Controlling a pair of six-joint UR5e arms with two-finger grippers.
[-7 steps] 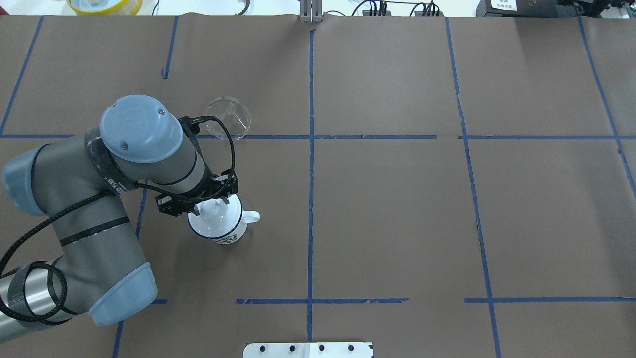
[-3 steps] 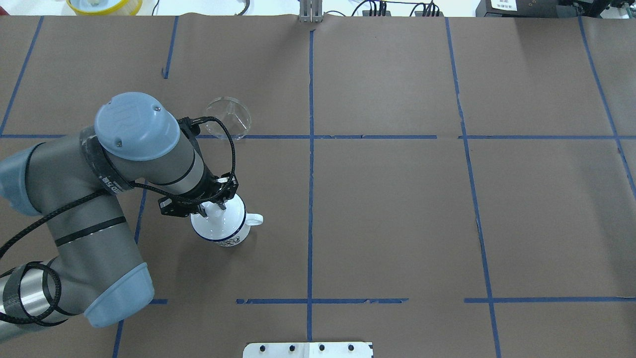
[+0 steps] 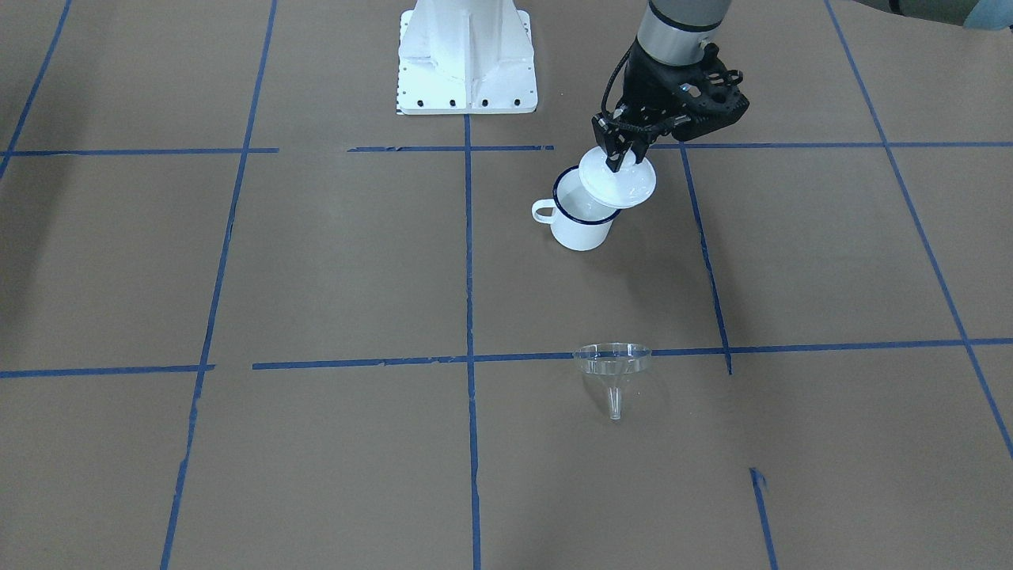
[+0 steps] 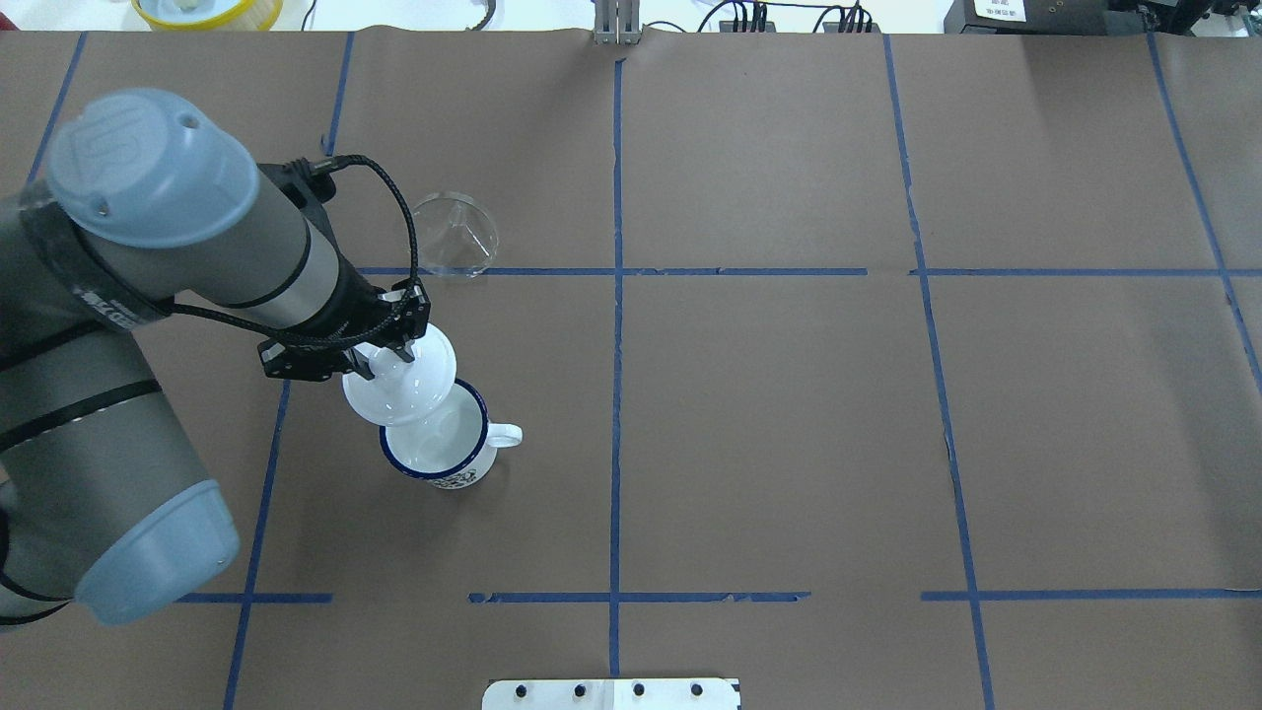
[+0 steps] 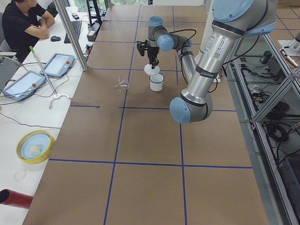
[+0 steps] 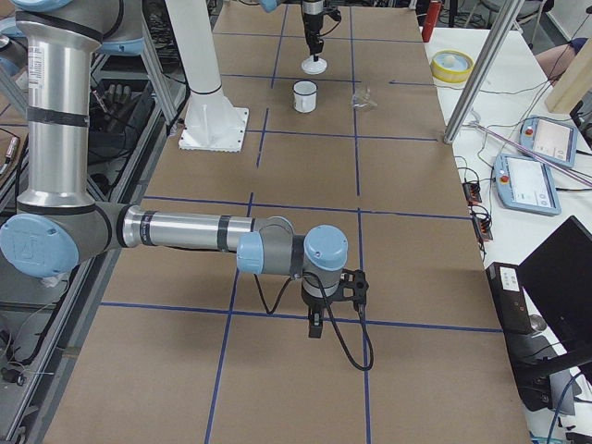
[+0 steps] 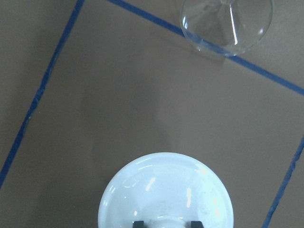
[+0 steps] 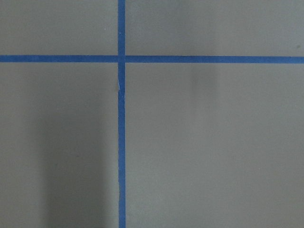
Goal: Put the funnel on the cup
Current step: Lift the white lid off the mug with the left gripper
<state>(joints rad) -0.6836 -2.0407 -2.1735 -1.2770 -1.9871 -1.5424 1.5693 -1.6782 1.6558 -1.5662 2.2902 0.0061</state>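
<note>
Brown paper covers the table (image 4: 789,444), with blue tape lines (image 4: 616,394) cutting it into squares. The left gripper (image 4: 385,354) has its jaws pinched tight on the knob of a white domed lid (image 4: 399,390) — the lid hangs in the air above the cup (image 4: 441,449), offset from its open mouth. The cup stands upright, handle toward the table's middle. The funnel (image 4: 454,234) lies on its side across a tape line, farther from the robot and well apart from both cup and gripper. The right gripper (image 6: 314,326) hovers low over the paper at the other end — its jaws stand wide open.
</note>
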